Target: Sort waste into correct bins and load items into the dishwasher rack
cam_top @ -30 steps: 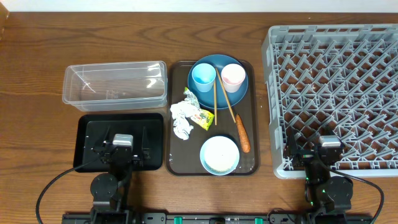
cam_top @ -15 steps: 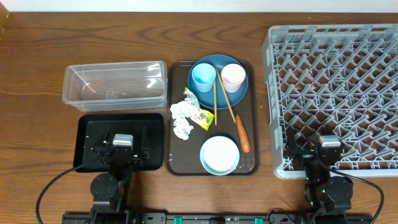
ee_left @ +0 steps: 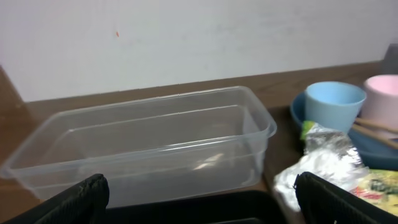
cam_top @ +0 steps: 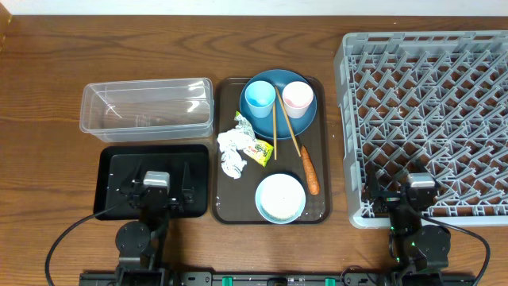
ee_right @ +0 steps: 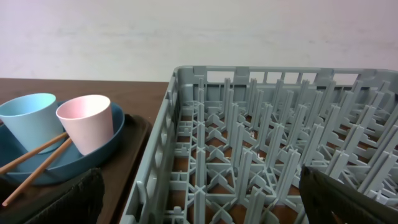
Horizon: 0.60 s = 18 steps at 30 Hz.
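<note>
Carrot [cam_top: 309, 176] shows overhead only; left claw [ee_left: 200, 186] and right claw [ee_right: 200, 186] gape empty.

Wooden table [cam_top: 48, 71] fills overhead view; dark brown, grain running left to right; bare stretches along far edge and left side. Brown serving tray [cam_top: 225, 208] flat at table's centre; rectangular, rounded corners, low raised rim, long side running front to back; its edge [ee_right: 134, 134] shows in right wrist view too. Pale wall [ee_left: 186, 37] behind table; small orange speck [ee_left: 116, 33] on it; lighter wooden piece [cam_top: 4, 20] at far-left corner, cut off, can't tell what.
</note>
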Each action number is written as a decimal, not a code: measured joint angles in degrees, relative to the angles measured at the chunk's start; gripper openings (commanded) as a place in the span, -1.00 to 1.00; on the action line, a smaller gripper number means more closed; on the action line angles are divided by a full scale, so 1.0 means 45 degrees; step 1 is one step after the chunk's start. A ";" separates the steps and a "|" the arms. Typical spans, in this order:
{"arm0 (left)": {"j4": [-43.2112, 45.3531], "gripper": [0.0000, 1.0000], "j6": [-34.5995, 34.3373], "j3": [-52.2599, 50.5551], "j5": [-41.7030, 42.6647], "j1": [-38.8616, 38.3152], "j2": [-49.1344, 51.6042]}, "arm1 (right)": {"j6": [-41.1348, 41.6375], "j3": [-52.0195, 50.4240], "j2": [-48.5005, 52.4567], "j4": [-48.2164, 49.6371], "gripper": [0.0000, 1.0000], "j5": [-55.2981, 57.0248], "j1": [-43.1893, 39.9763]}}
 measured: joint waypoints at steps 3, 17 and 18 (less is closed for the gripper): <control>0.0034 0.96 -0.0461 0.0049 0.1326 0.0005 0.0000 | 0.0000 0.0000 0.0000 -0.0005 0.98 0.0000 0.0000; -0.7019 0.96 -0.3861 0.7762 0.4731 0.0000 0.1384 | 0.0000 0.0000 0.0005 0.0005 0.98 0.0000 0.0000; -0.7728 0.95 -0.3920 0.8582 0.4779 0.0000 0.1860 | 0.0000 0.0000 0.0005 0.0005 0.99 0.0000 0.0000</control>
